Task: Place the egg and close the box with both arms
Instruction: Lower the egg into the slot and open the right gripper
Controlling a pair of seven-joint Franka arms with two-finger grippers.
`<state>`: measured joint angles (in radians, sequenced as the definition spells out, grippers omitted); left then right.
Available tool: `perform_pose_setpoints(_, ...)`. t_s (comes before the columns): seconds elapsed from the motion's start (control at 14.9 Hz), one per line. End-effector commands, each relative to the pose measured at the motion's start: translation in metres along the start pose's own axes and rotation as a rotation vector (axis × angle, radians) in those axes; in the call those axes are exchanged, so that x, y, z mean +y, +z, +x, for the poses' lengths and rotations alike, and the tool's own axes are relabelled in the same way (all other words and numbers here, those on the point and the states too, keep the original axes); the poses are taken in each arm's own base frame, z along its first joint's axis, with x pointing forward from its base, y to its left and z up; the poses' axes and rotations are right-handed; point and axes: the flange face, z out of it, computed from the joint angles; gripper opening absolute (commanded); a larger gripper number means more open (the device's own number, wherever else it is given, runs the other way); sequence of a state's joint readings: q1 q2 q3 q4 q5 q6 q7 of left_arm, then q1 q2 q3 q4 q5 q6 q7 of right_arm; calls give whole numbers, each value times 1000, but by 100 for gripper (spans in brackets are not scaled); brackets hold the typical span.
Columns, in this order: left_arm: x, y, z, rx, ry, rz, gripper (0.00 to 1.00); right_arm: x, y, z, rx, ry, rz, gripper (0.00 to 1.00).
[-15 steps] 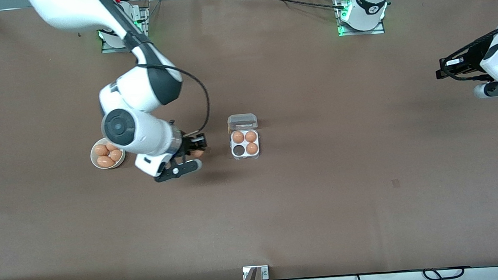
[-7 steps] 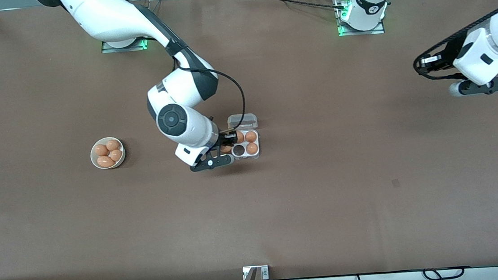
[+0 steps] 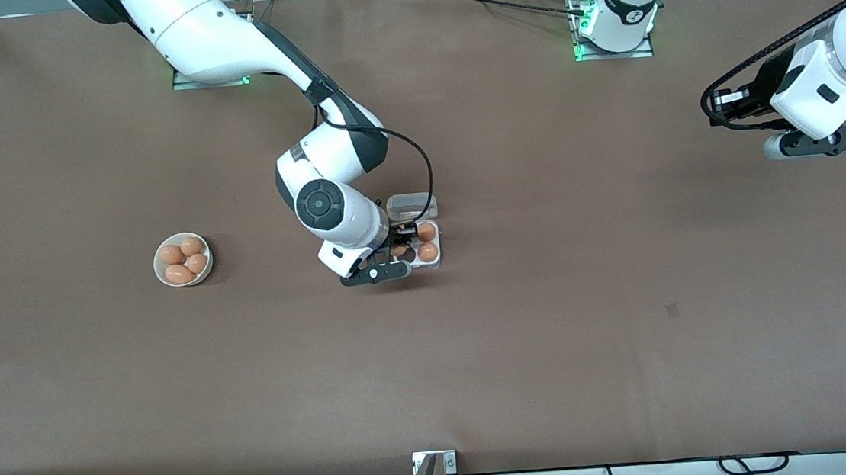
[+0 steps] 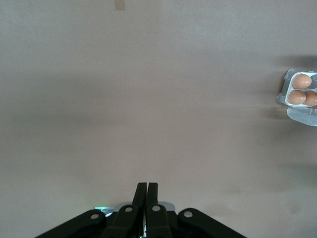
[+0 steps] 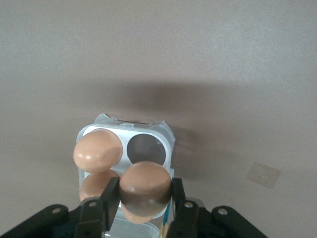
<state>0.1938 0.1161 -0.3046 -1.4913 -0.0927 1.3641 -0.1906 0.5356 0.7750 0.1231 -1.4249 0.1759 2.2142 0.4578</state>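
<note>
The egg (image 5: 144,191) is pinched in the right hand (image 3: 402,248) over the open box (image 3: 434,261) holding three eggs; four sit in a bowl (image 3: 159,269). The left hand (image 4: 146,193), pressed together, waits over bare tabletop (image 3: 555,348).

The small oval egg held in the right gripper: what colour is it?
Tan-orange egg; clearest in the right wrist view.

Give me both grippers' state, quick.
Left gripper: shut, empty, waiting over bare table.
Right gripper: shut on the egg, over the box.
</note>
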Motion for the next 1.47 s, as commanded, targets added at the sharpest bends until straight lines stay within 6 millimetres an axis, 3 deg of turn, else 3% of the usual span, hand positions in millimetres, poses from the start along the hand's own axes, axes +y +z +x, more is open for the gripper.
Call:
perform_pose_setpoints(0.0,3,-7,-2,0,1,-12,2,-7,2,-2,8,10,5,20)
perform_pose_setpoints(0.4,2,-7,-2,1,-3,-14,3,-4,13,0,4,10,0,20)
perform_pose_setpoints(0.74,24,-4,-5,-4,35,-8,3,-5,18,5,47,9,24,20)
perform_pose_setpoints(1.07,24,-3,-5,-5,36,-6,3,-10,21,1,44,3,23,22)
perform_pose_setpoints(1.14,24,-3,-5,-5,36,-8,3,-13,22,0,44,1,23,48)
perform_pose_setpoints(1.2,24,-3,-5,-5,35,-8,3,-13,22,0,44,10,24,99)
perform_pose_setpoints(1.41,29,-3,-6,-5,45,-6,4,-16,-3,4,67,16,31,100)
